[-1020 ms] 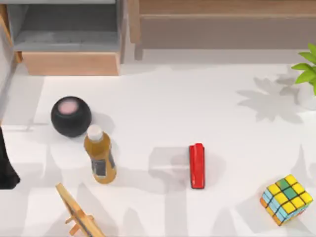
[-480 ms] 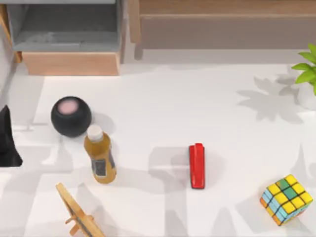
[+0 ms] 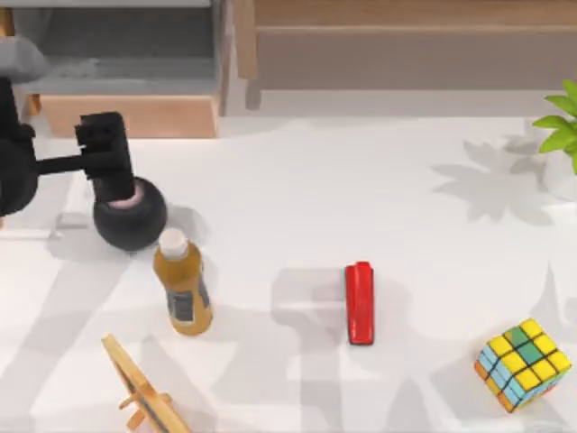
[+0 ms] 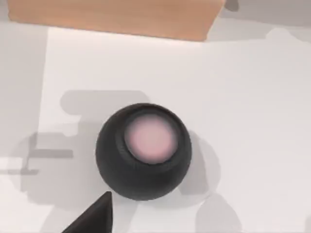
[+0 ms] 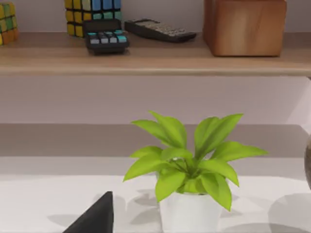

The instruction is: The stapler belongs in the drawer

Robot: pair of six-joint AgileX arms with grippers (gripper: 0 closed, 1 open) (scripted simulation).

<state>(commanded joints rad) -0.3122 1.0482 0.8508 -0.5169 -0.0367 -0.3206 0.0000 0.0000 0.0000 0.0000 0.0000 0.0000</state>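
At the table's (image 3: 297, 180) far left, the drawer (image 3: 126, 115) stands open, tan front toward the table. Just before it the left gripper (image 3: 106, 162) hangs over the black ball (image 3: 135, 221); whether its fingers are apart or together I cannot tell. Near the ball stands a bottle (image 3: 183, 289). The stapler (image 3: 360, 303) lies well apart, mid-table, untouched.

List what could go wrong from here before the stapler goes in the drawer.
1. The left end effector hangs right over the black sphere, far from the stapler; lowering here could knock it rolling.
2. Reaching across toward the stapler, it might tip the upright juice bottle.
3. The drawer front could catch a low carry.
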